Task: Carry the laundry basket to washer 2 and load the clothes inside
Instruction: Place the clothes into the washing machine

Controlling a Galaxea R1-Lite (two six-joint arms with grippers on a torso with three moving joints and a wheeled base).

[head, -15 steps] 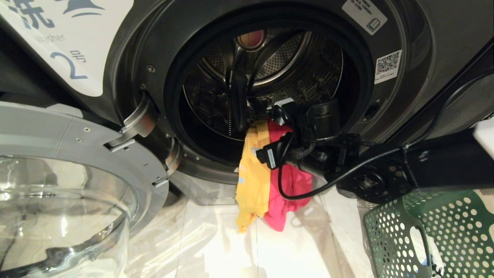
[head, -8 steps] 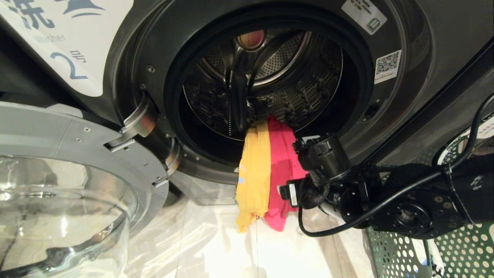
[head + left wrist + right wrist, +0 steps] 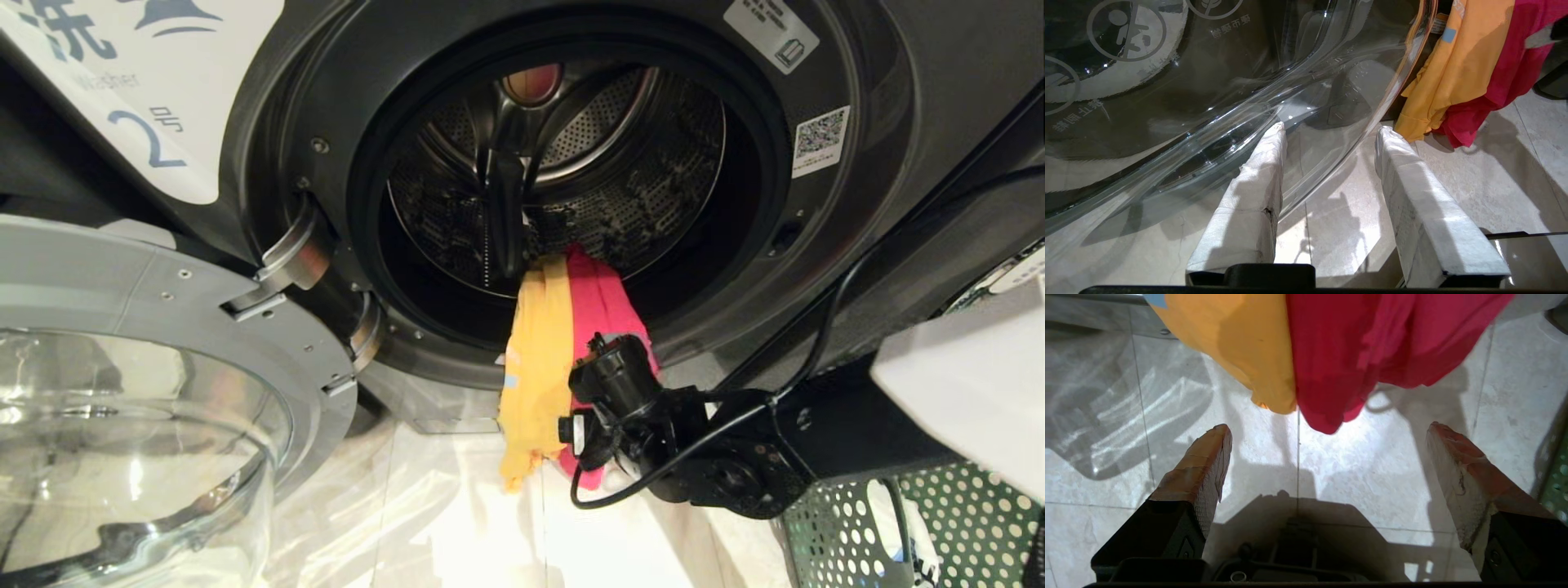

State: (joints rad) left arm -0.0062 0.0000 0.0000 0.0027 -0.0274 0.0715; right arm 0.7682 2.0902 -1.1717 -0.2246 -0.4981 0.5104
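I see my right gripper [image 3: 1327, 433] spread wide and empty below the clothes [image 3: 571, 343], which drape over the lip of washer 2 [image 3: 326, 98]; their upper ends vanish into the drum. The laundry basket [image 3: 849, 523] is cut off at near right. My left gripper [image 3: 1331, 130] hangs half-open, holding nothing, by the glass door [image 3: 122, 425].

The right arm [image 3: 816, 441] is extended from the right side of the head view toward the centre, with its wrist low in that view and a black cable looped beneath it. The right pincer [image 3: 1327, 430] is pointed downward, its two fingers [image 3: 1202, 465] spread wide apart with nothing held between them. The left pincer [image 3: 1331, 130] is seen in the left wrist view only; its two white-wrapped fingers [image 3: 1257, 179] are set partly apart, with nothing gripped. The left arm is not seen in the head view.
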